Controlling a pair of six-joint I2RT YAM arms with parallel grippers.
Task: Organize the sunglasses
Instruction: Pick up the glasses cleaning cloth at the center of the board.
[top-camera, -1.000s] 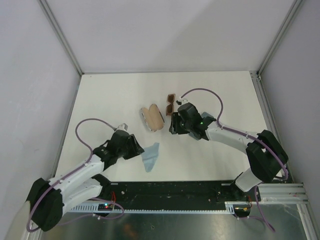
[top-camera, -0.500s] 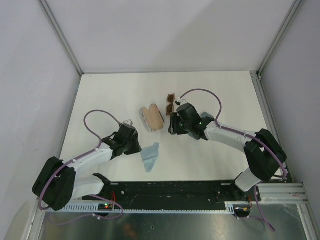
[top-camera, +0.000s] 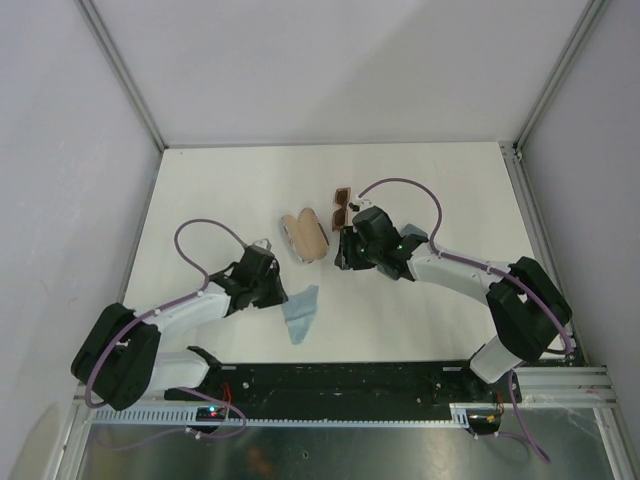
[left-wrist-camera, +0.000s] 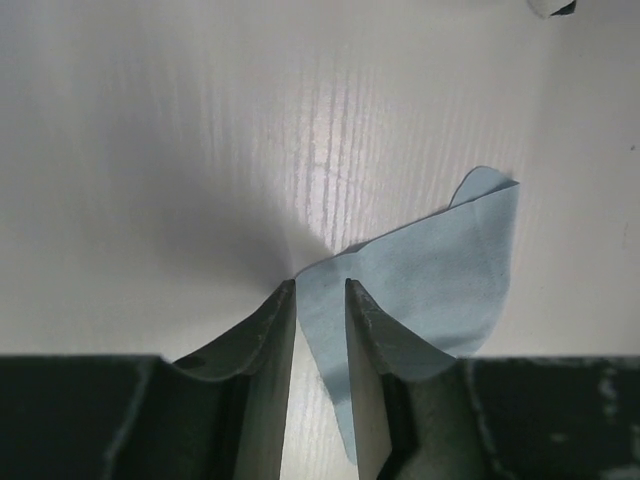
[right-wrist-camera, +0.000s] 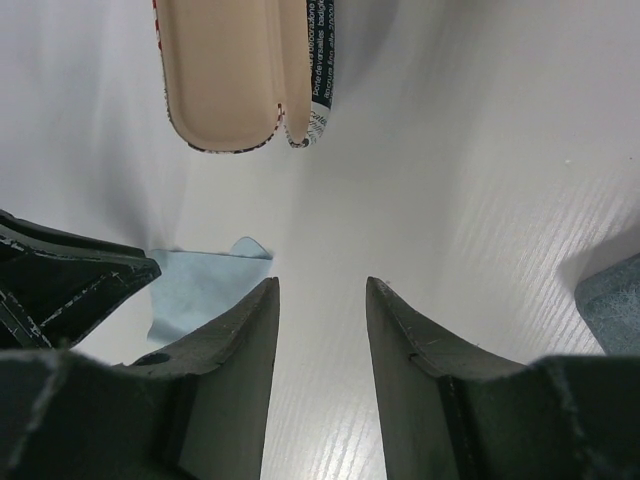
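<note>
The brown-framed sunglasses (top-camera: 342, 207) lie folded on the white table beyond my right gripper (top-camera: 344, 258). That gripper (right-wrist-camera: 320, 282) is open with only bare table between its fingers, and it points at an open case (right-wrist-camera: 240, 70) with a beige lining. My left gripper (top-camera: 279, 295) sits at the left edge of a light blue cloth (top-camera: 300, 312). In the left wrist view its jaws (left-wrist-camera: 318, 285) stand narrowly apart. A corner of the cloth (left-wrist-camera: 430, 280) lies between them, with table still showing in the gap.
The open case (top-camera: 305, 236) lies between the two grippers, left of the sunglasses. A grey-blue object (right-wrist-camera: 615, 300) shows at the right edge of the right wrist view. The table (top-camera: 230, 190) is walled on three sides by grey panels.
My left gripper has slid right to the cloth's edge and its jaws have narrowed around the cloth's corner. The right gripper has barely moved.
</note>
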